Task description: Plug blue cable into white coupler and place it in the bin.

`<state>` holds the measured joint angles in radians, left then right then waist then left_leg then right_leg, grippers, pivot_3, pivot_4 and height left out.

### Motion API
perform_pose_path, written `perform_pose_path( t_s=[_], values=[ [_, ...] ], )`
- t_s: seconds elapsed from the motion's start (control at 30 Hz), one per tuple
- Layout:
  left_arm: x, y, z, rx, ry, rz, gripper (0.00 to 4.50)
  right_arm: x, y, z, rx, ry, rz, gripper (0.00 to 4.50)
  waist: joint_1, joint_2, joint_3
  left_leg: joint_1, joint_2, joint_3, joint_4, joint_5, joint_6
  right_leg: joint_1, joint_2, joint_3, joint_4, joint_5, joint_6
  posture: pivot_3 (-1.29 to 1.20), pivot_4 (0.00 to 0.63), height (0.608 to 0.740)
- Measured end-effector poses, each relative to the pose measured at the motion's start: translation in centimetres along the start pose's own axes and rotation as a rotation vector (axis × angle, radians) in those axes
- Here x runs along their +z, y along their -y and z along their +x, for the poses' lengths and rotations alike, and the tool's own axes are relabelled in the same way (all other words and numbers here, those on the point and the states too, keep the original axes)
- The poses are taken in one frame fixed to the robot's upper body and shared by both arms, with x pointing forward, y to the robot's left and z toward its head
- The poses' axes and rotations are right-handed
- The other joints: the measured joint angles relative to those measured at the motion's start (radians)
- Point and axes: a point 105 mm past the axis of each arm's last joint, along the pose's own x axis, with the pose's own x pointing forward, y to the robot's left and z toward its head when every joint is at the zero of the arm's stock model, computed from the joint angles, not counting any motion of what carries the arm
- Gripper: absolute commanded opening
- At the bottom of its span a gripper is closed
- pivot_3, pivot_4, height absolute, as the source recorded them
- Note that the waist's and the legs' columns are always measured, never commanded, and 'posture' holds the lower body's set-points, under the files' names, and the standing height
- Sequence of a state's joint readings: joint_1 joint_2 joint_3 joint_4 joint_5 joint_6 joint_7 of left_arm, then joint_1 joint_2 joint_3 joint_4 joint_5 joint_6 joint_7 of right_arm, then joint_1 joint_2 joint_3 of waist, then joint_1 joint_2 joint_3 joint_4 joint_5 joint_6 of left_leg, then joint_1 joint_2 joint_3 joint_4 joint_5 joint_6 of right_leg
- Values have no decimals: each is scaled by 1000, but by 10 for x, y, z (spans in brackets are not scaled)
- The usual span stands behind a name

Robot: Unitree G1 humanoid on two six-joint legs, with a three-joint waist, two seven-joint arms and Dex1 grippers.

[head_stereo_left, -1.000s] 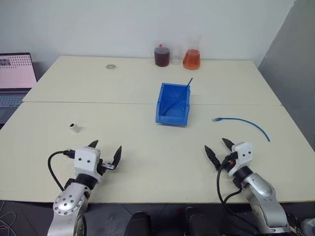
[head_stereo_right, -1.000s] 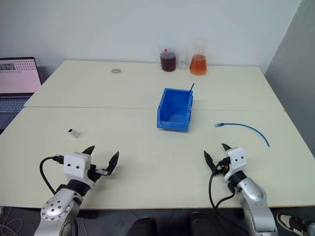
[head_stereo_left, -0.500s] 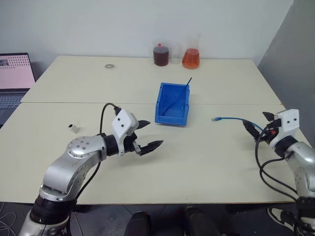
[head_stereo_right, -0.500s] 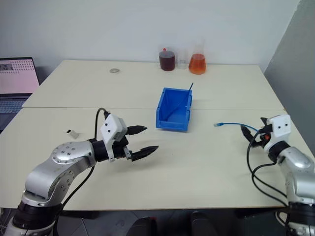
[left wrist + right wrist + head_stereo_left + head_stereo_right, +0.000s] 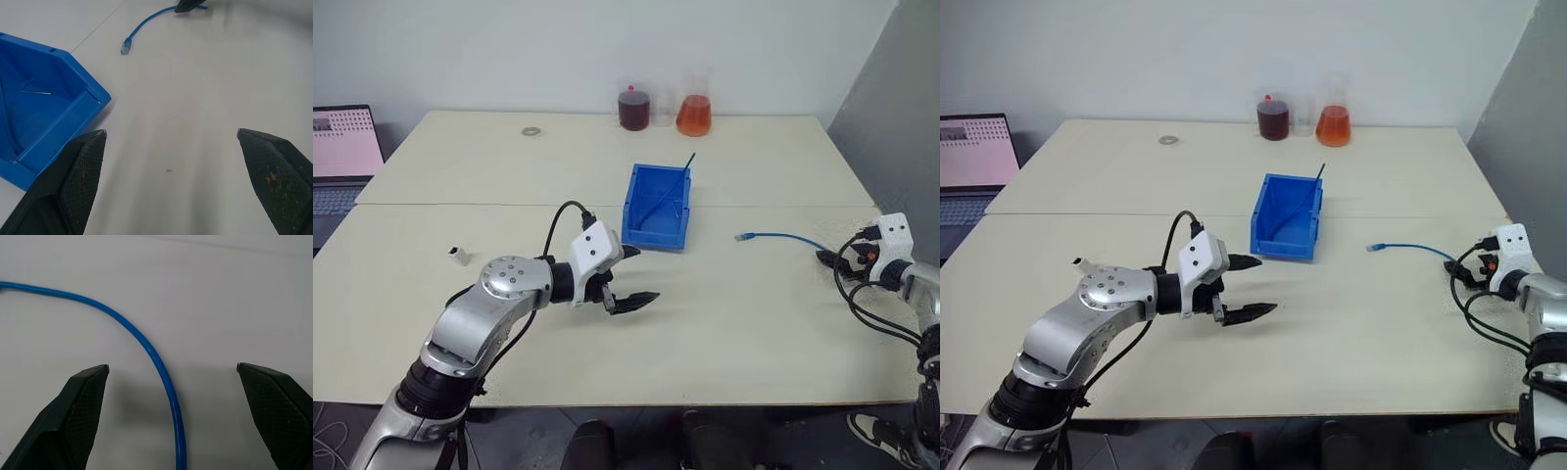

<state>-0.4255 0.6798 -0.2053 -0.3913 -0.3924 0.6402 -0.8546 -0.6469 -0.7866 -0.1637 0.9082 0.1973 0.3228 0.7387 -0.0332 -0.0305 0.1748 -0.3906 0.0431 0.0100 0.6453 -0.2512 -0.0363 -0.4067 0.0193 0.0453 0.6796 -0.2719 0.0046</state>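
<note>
Head views: the thin, flexible light-blue network cable [image 5: 783, 237] lies loose on the cream table [image 5: 724, 323], to the right of the small bright-blue plastic bin [image 5: 657, 207]; the tiny white boxy plastic coupler [image 5: 460, 255] sits well apart, far left. Left gripper [image 5: 628, 278] hangs released in front of the bin. Left wrist view: the cable's clear plug [image 5: 125, 47] points toward the bin. Right wrist view: right gripper [image 5: 171, 382] is spread, empty, straddling the cable. Judged light, limp, slippery; best pinched just behind the plug.
</note>
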Motion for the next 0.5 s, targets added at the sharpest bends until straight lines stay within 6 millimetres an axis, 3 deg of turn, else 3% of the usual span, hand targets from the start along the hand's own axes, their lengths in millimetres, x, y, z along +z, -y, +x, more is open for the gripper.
perform_pose_path(
  t_s=[0.03, 0.2, 0.5],
  values=[
    [0, 1, 0, -6, -1, 1, 4500, 0, 0, 0, 1, -2, 5, 4080, 0, 0, 0, 0, 0, 0, 0, 0, 0, 0, 0, 0, 0, 0, 0, 0, 150, 740],
    [1, 2, 2, -16, 12, 12, 4500, -1, 7, -1, -7, -37, 10, 3048, 0, 0, 0, 0, 0, 0, 0, 0, 0, 0, -1, 0, 0, 0, 0, 0, 150, 740],
    [1, 3, 1, -30, 11, 11, 4500, -1, -4, -1, 86, -25, -141, 779, -1, 0, 0, 0, 0, 0, 0, 0, 0, 0, -1, 0, 0, 0, 0, 0, 150, 740]
  ],
)
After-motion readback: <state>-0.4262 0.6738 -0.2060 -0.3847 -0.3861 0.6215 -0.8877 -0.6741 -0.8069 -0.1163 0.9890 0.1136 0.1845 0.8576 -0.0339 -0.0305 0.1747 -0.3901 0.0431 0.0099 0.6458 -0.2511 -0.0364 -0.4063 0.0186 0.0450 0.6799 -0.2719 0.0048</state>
